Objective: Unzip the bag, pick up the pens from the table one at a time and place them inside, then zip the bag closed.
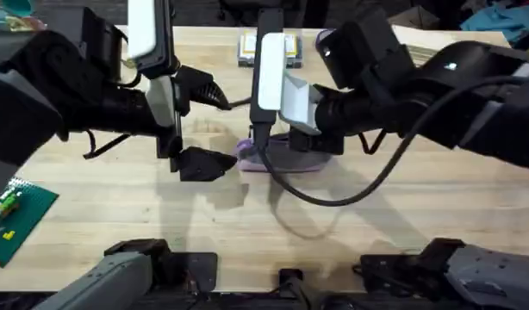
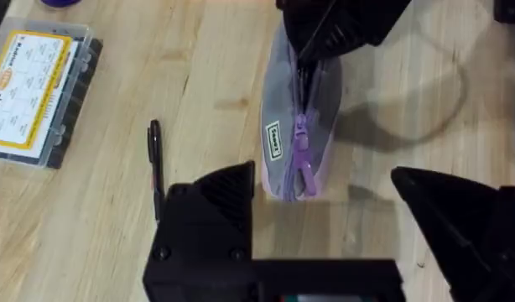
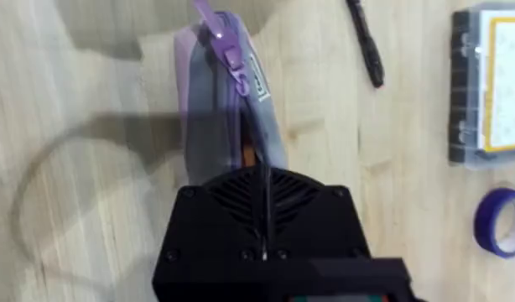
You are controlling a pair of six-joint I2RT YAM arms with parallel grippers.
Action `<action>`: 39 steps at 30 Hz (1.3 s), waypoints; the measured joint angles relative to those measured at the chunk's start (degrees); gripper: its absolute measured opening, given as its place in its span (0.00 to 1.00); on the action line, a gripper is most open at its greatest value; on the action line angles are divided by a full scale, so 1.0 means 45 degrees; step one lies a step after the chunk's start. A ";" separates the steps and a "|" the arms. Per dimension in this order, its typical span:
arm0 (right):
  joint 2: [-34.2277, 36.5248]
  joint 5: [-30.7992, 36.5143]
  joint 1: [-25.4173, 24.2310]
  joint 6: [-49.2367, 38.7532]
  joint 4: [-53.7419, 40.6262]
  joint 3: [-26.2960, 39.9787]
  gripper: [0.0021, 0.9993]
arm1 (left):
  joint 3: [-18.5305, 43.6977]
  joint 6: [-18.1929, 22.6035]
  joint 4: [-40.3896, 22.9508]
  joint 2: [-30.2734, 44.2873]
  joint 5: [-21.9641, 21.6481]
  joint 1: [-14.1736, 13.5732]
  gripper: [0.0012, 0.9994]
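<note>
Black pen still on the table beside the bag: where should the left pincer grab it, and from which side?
Take the black pen at mid-barrel, coming straight down from above. It lies flat on the table, apart from the bag, so bare wood on both sides leaves room for the left pincer's open fingers to straddle the thin barrel crosswise.

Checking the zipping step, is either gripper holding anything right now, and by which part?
The right gripper is closed on the bag at the end away from the zipper pull. The left gripper is open beside the bag's pull end, holding nothing.
</note>
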 joint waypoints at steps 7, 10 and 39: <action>0.0640 -0.0306 -0.0071 0.0000 0.0101 0.0005 0.03 | 0.0000 -0.0004 -0.0038 0.0000 0.0000 0.0000 1.00; 0.1094 -0.0398 -0.0252 0.0000 0.0149 0.0024 0.03 | 0.0000 -0.0004 -0.0080 0.0000 0.0000 0.0000 1.00; 0.2643 -0.1385 -0.0563 -0.0083 0.0155 0.0078 1.00 | 0.0000 -0.0004 -0.0078 0.0000 -0.0034 0.0000 0.99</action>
